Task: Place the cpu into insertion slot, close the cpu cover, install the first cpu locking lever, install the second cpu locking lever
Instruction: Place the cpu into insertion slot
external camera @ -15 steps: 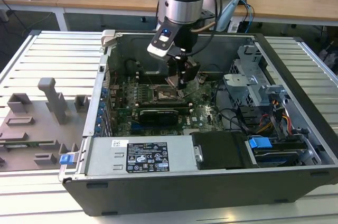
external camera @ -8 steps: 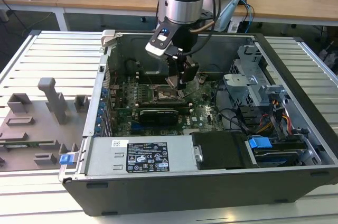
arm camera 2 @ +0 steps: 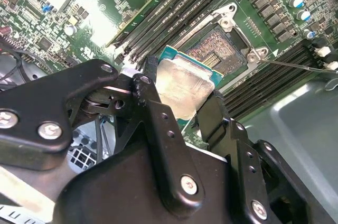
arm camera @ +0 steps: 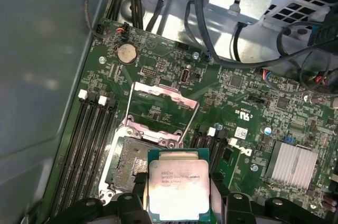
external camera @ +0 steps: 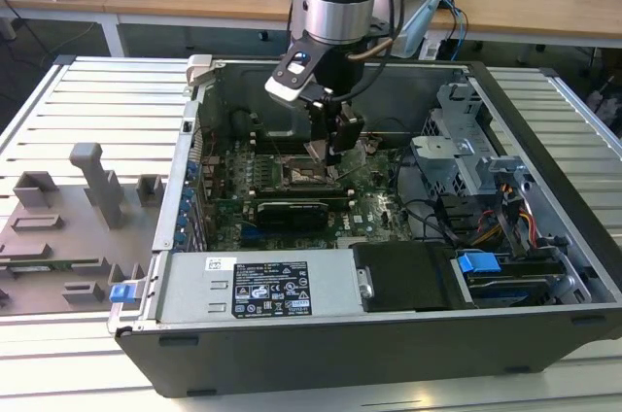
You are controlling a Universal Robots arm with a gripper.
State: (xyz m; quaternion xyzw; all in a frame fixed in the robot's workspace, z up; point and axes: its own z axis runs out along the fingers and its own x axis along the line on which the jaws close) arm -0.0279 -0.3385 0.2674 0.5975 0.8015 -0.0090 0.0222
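Claw [arm camera 2: 181, 101] pinches cpu [arm camera: 178, 189] just over insertion slot [arm camera 2: 219, 49].

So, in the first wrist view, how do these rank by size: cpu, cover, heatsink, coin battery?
1. cpu and cover, tied: they look alike, and the cpu is nearer the camera.
2. heatsink
3. battery

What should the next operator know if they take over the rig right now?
Claw: shut on the cpu, gripping it by two opposite edges, metal top facing the first wrist camera.
Cpu: held over the near edge of the insertion slot, not seated; the socket contacts are exposed.
Cpu cover: swung open off the slot.
Locking lever: standing free, not latched.
Done: cpu picked up and brought to the slot.
Not done: seating the cpu, closing the cover, both levers.
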